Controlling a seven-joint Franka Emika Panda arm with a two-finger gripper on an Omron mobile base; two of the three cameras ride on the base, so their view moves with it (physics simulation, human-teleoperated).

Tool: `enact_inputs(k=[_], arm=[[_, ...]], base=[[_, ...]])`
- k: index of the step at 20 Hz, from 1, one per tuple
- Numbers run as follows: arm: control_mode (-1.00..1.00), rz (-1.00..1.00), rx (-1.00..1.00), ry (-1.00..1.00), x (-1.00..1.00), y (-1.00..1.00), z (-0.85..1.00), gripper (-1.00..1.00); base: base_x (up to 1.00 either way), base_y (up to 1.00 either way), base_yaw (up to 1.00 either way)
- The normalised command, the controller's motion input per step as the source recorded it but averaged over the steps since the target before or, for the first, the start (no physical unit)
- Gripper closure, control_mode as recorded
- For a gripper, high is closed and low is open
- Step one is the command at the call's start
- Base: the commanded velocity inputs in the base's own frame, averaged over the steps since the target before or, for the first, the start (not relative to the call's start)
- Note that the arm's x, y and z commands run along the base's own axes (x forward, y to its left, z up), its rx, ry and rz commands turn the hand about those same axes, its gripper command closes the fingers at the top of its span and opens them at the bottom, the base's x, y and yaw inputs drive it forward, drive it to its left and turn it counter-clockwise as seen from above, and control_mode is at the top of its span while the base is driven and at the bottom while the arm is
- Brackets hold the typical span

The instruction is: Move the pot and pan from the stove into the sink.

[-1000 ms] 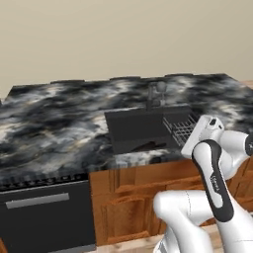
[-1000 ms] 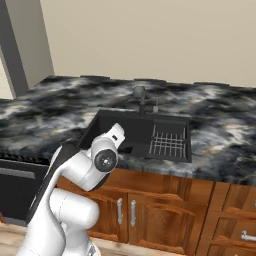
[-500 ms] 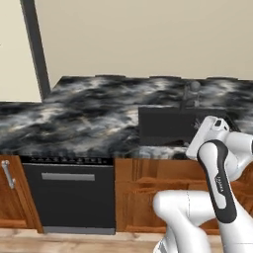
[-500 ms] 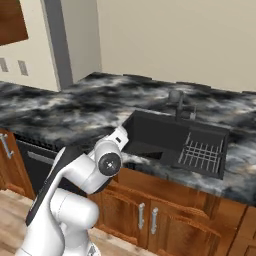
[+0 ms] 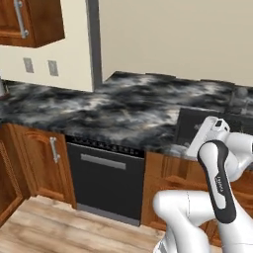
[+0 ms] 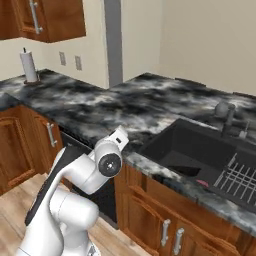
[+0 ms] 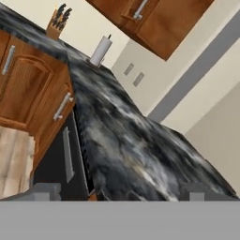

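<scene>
**The robot rolls left, away from the sink**

The whole picture has slid since a moment ago. That means the base is driving, not that the things are moving. A second ago the sink sat in the middle of both base views. Now the sink [image 6: 200,150] is off to the right, and its faucet [image 6: 226,116] stands at the back of it. A drying rack [image 6: 239,176] lies in its right part.

New things have come into sight on the left: a paper towel roll [image 6: 29,66] and, far off in the hand view, a knife block [image 7: 57,24].

I think the robot is going to look for the stove. No pot, pan or stove can be seen yet, so I cannot say where they are. A dark thing and a small pink one already lie in the sink.

The tool [image 7: 119,193] is held up in front of the table edge and points left along it. Its tips are wide apart and hold nothing. The sink is behind it, to its right.
</scene>
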Motion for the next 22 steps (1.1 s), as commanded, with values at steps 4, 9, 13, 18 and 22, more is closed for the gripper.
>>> enact_inputs(k=[4,9,13,18,22], arm=[[1.00,0.00,0.00,0.00,0.00,0.00,0.00,-1.00],[1.00,0.00,0.00,0.00,0.00,0.00,0.00,-1.00],[1.00,0.00,0.00,0.00,0.00,0.00,0.00,-1.00],[1.00,0.00,0.00,0.00,0.00,0.00,0.00,-1.00],[1.00,0.00,0.00,0.00,0.00,0.00,0.00,-1.00]], base=[[-0.06,0.00,0.50],[-0.06,0.00,0.50],[-0.06,0.00,0.50],[-0.05,0.00,0.50],[-0.11,0.00,0.49]])
